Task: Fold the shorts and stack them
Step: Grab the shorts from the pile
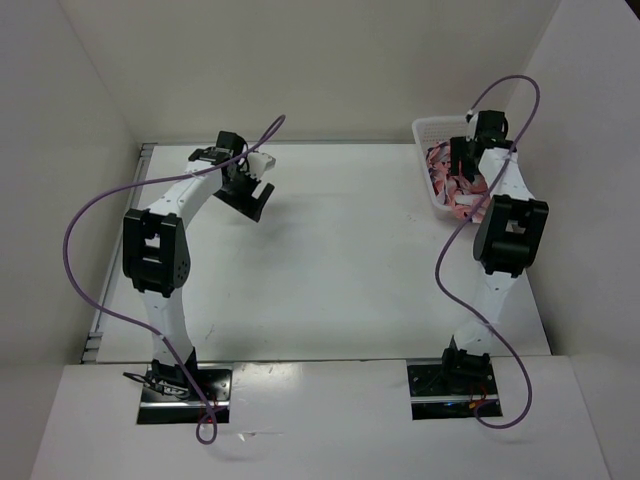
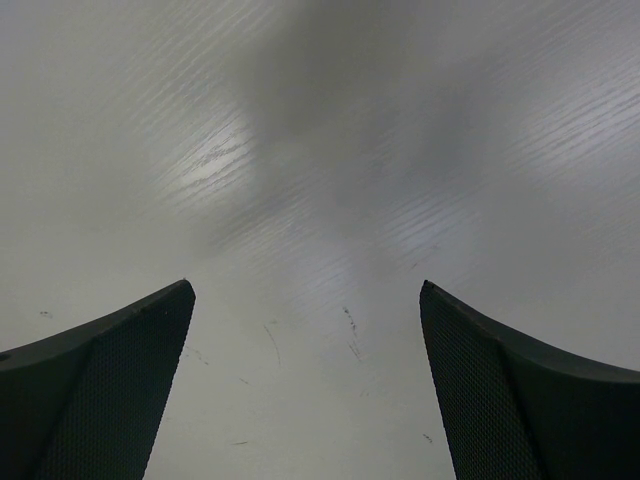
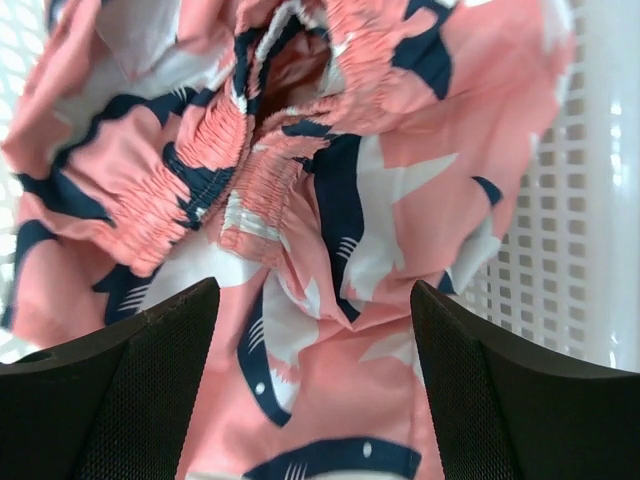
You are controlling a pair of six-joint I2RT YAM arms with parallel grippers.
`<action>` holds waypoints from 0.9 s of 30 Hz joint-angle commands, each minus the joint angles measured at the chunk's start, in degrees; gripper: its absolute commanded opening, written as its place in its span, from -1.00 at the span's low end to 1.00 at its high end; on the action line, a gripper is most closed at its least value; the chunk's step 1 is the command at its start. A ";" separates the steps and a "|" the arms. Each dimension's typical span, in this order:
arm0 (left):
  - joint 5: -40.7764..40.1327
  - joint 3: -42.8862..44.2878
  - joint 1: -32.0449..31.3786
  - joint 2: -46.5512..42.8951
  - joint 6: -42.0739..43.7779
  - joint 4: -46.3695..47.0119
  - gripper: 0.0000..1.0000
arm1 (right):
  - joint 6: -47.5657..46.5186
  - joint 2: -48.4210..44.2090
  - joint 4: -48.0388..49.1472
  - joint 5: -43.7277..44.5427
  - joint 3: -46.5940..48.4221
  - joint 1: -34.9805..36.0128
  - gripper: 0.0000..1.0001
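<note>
**Shorts bunched in basket, right arm poised above them**

Salmon-pink shorts [image 3: 330, 200] printed with navy-and-white sharks lie crumpled in the white mesh basket [image 1: 428, 128] at the far right corner of the table [image 2: 300, 150]. They are heaped rather than flat. The gathered elastic waistband [image 3: 190, 180] is pushed up into ridges near the top of the pile, and loose cloth spills toward the basket wall.

The right gripper [image 3: 310, 300] hangs directly over this heap with its jaws spread wide. Cloth fills the view beyond them, but nothing is pinched between them. That pose suits a reach into the basket: the wide gap leaves room to close on a thick fold or on the waistband, which looks like the firmest part to take hold of.

The left gripper [image 2: 307, 295] is well away on the far left side. Its jaws are fully apart and it holds nothing, with only bare tabletop beneath it. It probably waits there to keep the middle of the table free, where a garment could be spread, and to be near enough to help flatten it.

Judged from the layout, the task is at its start. Nothing is laid out, folded or stacked. Since the cloth is tangled, a grab may lift more than one layer.
</note>
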 commanded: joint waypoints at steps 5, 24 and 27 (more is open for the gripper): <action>-0.11 0.92 -0.22 -2.02 2.03 -0.23 1.00 | -6.28 3.82 1.25 5.15 -0.54 2.17 0.64; -0.63 0.92 -0.22 -2.01 2.03 -0.23 1.00 | -2.77 9.91 0.02 6.57 18.89 2.35 -1.00; -0.63 1.72 -0.22 -2.02 2.56 -0.23 1.00 | 0.22 2.00 3.17 4.54 18.28 2.35 -1.00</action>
